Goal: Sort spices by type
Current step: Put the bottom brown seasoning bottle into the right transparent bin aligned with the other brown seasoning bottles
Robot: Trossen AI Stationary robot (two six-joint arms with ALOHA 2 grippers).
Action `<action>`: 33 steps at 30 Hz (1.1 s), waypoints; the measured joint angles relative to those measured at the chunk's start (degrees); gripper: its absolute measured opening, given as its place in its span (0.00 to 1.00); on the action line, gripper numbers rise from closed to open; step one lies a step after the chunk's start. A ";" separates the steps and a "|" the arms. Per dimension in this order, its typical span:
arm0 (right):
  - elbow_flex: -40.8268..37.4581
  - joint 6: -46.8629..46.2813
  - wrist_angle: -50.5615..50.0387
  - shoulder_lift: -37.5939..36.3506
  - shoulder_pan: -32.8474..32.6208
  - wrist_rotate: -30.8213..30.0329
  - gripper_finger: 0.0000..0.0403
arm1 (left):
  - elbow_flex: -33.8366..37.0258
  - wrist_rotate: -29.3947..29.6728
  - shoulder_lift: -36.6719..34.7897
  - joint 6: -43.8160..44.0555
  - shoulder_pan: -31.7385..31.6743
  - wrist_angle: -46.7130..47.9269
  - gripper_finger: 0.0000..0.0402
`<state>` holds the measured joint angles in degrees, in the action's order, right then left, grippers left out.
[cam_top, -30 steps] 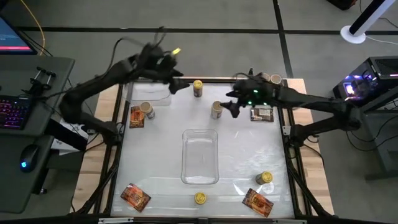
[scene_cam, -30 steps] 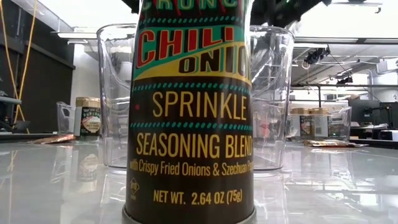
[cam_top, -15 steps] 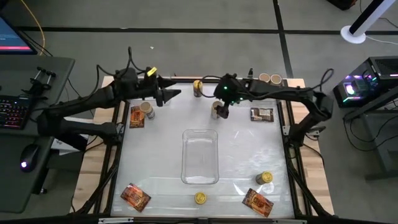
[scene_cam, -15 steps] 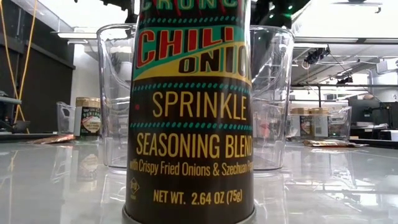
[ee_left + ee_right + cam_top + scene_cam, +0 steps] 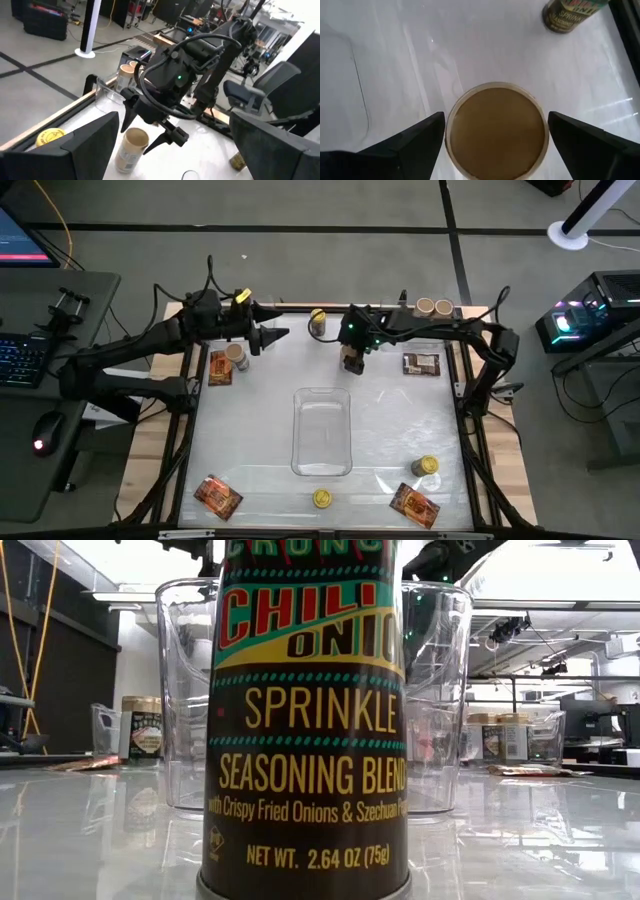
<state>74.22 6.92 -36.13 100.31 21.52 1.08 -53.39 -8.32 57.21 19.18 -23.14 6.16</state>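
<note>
A beige-lidded jar [image 5: 496,131] stands upright on the white table, far of centre [image 5: 350,361]. My right gripper [image 5: 351,348] points down over it, open, one finger on either side of the lid; I see no touch. The left wrist view shows this too [image 5: 132,146]. My left gripper [image 5: 268,336] is open and empty, level above the table, left of a yellow-lidded jar [image 5: 317,321]. Another beige-lidded jar [image 5: 237,357] stands beside an orange-red packet [image 5: 219,368].
A clear tray [image 5: 322,432] lies at the centre. Two beige-lidded jars [image 5: 434,307] stand at the far right, with a packet [image 5: 422,363] near them. Near the front edge stand yellow-lidded jars [image 5: 427,467], [image 5: 322,498] and lie packets [image 5: 217,495], [image 5: 413,505]. The front jar [image 5: 305,720] fills the low view.
My right gripper has gone toward the table's left and turned downward, ending over the beige-lidded jar with its fingers astride it. My left gripper has drawn back a little toward the left and near side, then stayed still. No jar has moved.
</note>
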 joint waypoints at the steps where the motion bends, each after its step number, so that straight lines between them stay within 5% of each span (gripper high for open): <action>1: 0.00 0.02 0.05 0.20 0.00 0.00 0.87 | 0.00 -0.08 -0.23 -0.64 0.00 0.01 0.91; 7: 0.00 -0.91 0.33 1.59 0.06 -0.19 0.85 | -0.02 -0.08 -3.06 -4.38 -0.58 -0.04 0.91; 13: -0.04 -2.01 0.49 1.25 0.25 -2.28 0.67 | -0.02 1.65 -6.25 -6.47 -2.79 0.01 0.91; 20: -0.04 -4.75 -0.56 -6.98 0.28 -2.79 0.67 | -0.04 4.44 -7.80 -8.58 -5.22 -0.04 0.91; 27: -0.02 -12.71 -8.61 -20.14 3.27 -19.34 0.67 | -0.04 4.62 -6.44 -9.35 -6.86 -0.07 0.91; 33: -0.02 -28.98 -19.01 -20.39 14.00 -22.21 0.67 | -0.07 4.66 -4.27 -7.10 -6.97 -2.02 0.91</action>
<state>74.19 -22.06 -55.14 79.93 35.52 -21.12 -53.45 -3.66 52.95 12.08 -30.11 4.14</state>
